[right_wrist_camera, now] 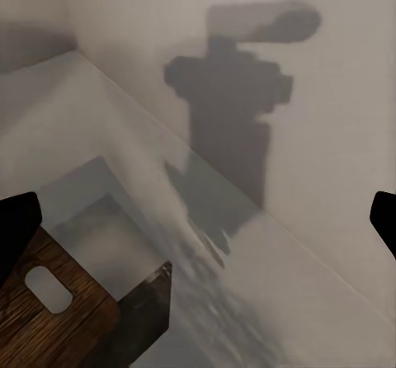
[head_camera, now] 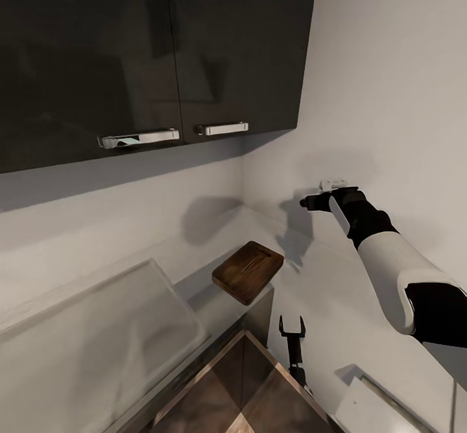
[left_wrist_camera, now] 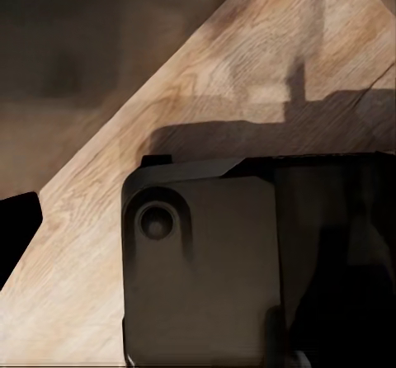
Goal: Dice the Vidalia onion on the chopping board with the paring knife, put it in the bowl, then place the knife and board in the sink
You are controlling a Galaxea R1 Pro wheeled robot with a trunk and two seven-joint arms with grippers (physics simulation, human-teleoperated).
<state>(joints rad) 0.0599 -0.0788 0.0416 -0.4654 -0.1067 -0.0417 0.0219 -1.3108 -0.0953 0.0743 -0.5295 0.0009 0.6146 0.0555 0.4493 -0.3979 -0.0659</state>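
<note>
The dark brown chopping board (head_camera: pixel 248 271) lies on the grey countertop (head_camera: pixel 194 245) by the corner, one end past the counter's edge. Its slotted end (right_wrist_camera: pixel 49 302) appears in the right wrist view. My right gripper (head_camera: pixel 322 198) is stretched out above and to the right of the board, close to the side wall. It is open (right_wrist_camera: pixel 198 228), with nothing between its fingers. Lower down, in front of the counter, my left gripper (head_camera: pixel 292 323) is open and empty above the wooden floor (left_wrist_camera: pixel 247 71). The onion, paring knife, bowl and sink are out of view.
Dark wall cabinets (head_camera: pixel 149 50) with chrome handles hang above the counter. A pale glossy slab (head_camera: pixel 97 336) covers the counter's left part. The white side wall (head_camera: pixel 389 96) is close to my right arm. A white flat shape (head_camera: pixel 383 407) sits at the bottom right.
</note>
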